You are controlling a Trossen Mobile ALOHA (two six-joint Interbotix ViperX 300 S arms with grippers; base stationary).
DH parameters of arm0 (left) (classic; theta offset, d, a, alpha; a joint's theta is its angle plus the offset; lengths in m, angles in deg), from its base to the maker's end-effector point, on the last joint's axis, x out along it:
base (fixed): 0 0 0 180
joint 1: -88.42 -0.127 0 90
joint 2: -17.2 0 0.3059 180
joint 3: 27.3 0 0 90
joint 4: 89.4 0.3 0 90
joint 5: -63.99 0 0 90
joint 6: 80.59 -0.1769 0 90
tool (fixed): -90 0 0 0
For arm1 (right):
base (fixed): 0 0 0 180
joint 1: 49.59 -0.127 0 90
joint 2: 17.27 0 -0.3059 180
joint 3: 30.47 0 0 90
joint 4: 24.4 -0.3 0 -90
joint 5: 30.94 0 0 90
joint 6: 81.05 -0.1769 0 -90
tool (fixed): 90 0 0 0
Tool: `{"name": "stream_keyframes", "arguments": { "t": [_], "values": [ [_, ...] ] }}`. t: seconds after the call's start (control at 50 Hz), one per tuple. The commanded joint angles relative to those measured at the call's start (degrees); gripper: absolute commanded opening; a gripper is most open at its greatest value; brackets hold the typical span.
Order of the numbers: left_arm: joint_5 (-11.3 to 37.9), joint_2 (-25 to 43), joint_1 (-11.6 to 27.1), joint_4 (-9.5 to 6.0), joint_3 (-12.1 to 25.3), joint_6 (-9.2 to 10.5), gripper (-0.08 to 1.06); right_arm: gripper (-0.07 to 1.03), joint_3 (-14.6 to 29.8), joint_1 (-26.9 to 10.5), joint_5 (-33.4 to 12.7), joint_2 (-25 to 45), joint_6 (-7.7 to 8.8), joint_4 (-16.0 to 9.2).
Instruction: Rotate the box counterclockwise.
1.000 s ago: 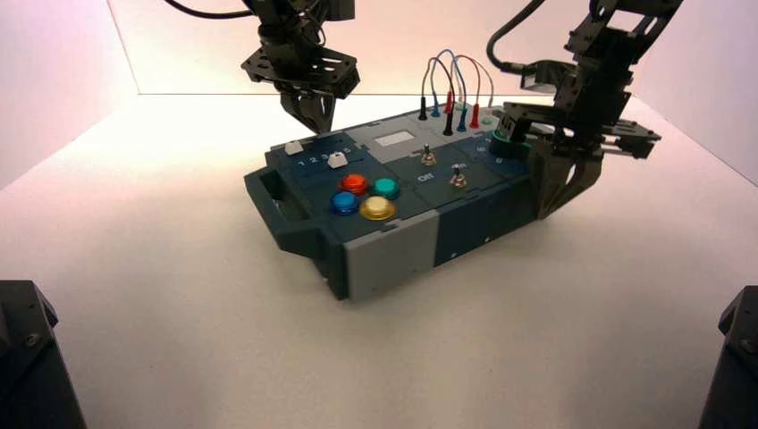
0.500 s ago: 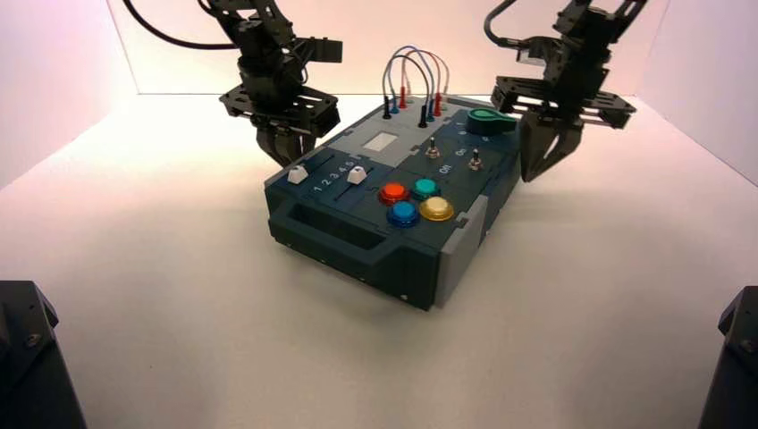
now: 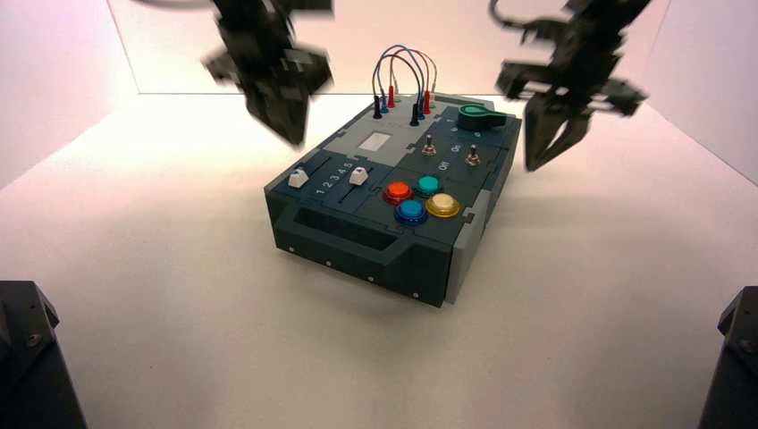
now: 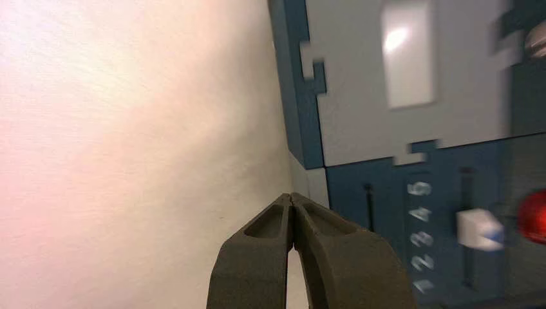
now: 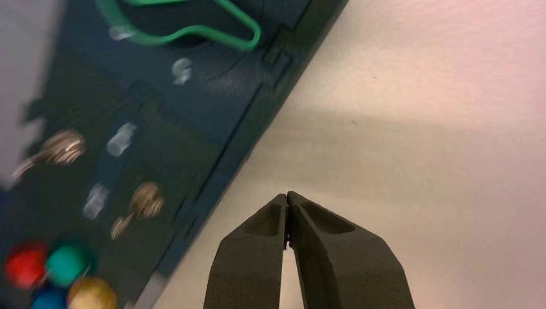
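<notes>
The box, dark teal-grey, stands mid-table with a handle end turned toward the front left and its light-grey corner at the front right. My left gripper hangs shut above the table beside the box's far left side, holding nothing. In the left wrist view its gripper meets just off the box's edge, near the numbered sliders. My right gripper hangs shut off the far right corner. The right wrist view shows that gripper over bare table beside the box and green knob.
On the box top are four coloured buttons, two toggle switches, two white-capped sliders, a green knob and looped wires at the back. Dark arm bases sit at both front corners. White walls enclose the table.
The box has swung counterclockwise, so its handle end now faces front left. Both grippers have left the box and risen, the right one no longer at its end.
</notes>
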Motion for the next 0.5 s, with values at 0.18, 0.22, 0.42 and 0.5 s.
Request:
{"name": "stream_keyframes", "arguments": {
  "t": [0.18, 0.22, 0.42, 0.5],
  "values": [
    [-2.2, -19.16, -2.11, -0.35, -5.63, 1.58, -0.03, -0.02, -5.01, -1.58, -1.93, -20.21, -0.18, -0.97],
    [-2.55, -19.95, -2.11, -0.26, -6.42, 2.02, -0.03, -0.02, -5.1, -1.76, -3.43, -20.83, 0.09, -0.97],
    [-2.11, -19.86, -2.2, -0.26, -8.0, 2.99, -0.03, -0.02, -5.89, -1.85, -6.42, -21.45, 0.79, -0.7],
    [-2.11, -19.86, -2.11, -0.35, -8.35, 2.99, -0.03, -0.02, -6.77, -1.85, -6.59, -21.62, 0.88, -0.62]
  ]
}}
